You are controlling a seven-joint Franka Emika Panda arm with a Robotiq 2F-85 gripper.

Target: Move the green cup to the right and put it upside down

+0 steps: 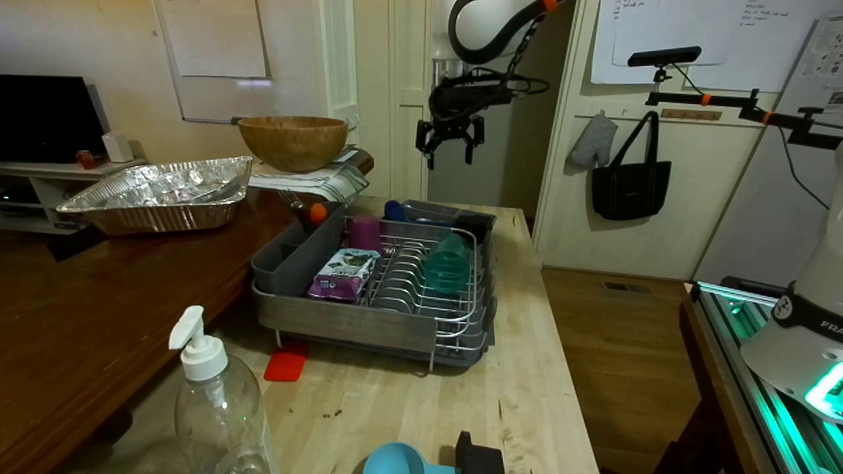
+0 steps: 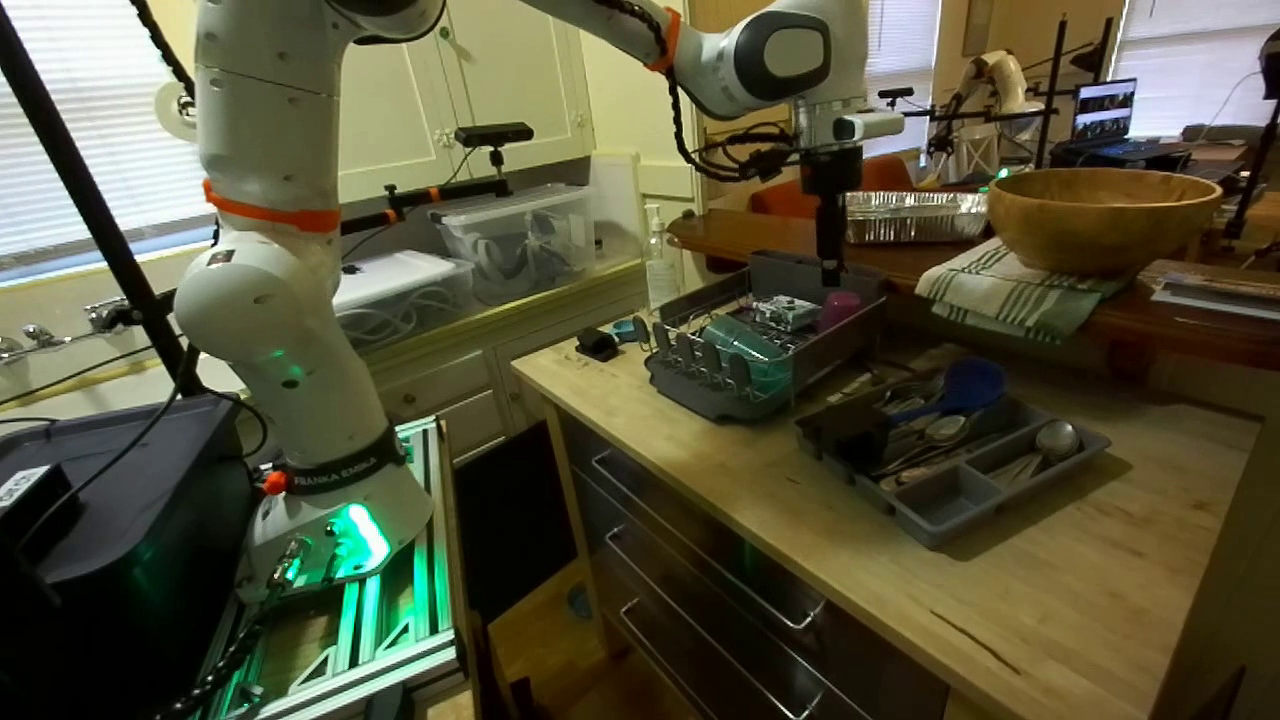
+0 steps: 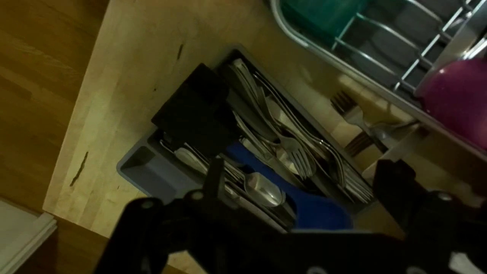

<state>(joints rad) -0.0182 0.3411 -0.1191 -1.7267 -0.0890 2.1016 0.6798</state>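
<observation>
The green cup point(image 1: 448, 264) lies tilted on its side among the wires of the dish rack point(image 1: 355, 329), at the rack's edge. In an exterior view that green cup point(image 2: 748, 350) leans behind the rack's grey prongs. Only a corner of the green cup point(image 3: 323, 19) enters the wrist view, at the top. My gripper point(image 1: 450, 158) hangs in the air well above the counter, fingers pointing down and spread apart. Looking down from the wrist, the open gripper point(image 3: 304, 175) has nothing between its fingers; the cutlery tray point(image 3: 159, 173) shows far below.
A purple cup point(image 1: 364, 232) and a packet point(image 1: 346, 271) share the rack. Beside it stands the cutlery tray point(image 2: 960, 500) with a blue utensil point(image 2: 970, 385). A wooden bowl point(image 2: 1100, 215), foil pan point(image 1: 164, 217) and soap bottle point(image 1: 220, 408) stand around.
</observation>
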